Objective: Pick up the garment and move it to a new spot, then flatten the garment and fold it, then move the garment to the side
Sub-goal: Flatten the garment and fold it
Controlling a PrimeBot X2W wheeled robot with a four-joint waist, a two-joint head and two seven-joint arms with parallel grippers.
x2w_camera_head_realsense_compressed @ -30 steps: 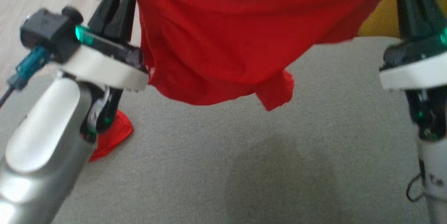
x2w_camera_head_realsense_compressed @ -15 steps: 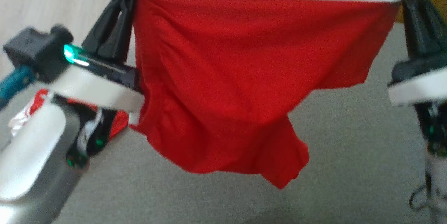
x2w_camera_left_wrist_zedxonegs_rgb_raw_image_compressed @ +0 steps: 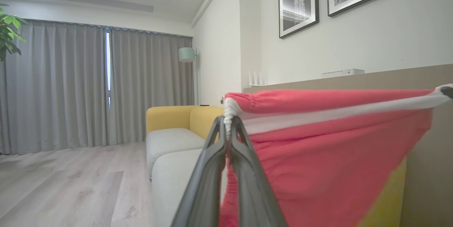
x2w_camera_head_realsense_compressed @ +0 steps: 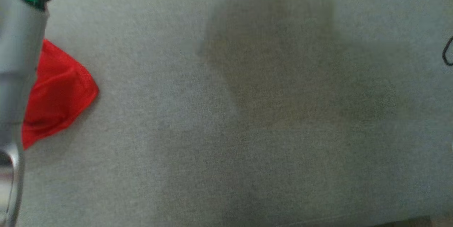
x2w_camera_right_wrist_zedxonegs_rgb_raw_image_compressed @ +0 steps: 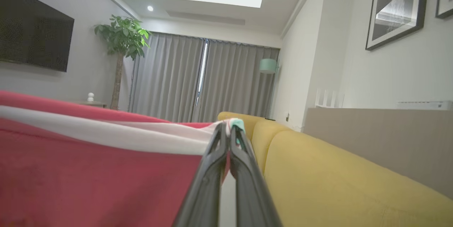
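Head view: a silver-grey forearm (x2w_camera_head_realsense_compressed: pixel 17 43) runs along the left edge above a grey woven cushion surface (x2w_camera_head_realsense_compressed: pixel 247 131). A red cloth corner (x2w_camera_head_realsense_compressed: pixel 60 92) lies on it, partly under the forearm.

Left wrist view: the left gripper (x2w_camera_left_wrist_zedxonegs_rgb_raw_image_compressed: pixel 228 128) is clamped on one end of the white waistband of the red fabric garment (x2w_camera_left_wrist_zedxonegs_rgb_raw_image_compressed: pixel 336 163), which hangs stretched rightward.

Right wrist view: the right gripper (x2w_camera_right_wrist_zedxonegs_rgb_raw_image_compressed: pixel 229 131) pinches the waistband's other end, and the garment spreads leftward beside a yellow sofa (x2w_camera_right_wrist_zedxonegs_rgb_raw_image_compressed: pixel 336 184).

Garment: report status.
Shut on garment ends: left hand, right hand. Stretched taut between them. On seat, a red cloth.
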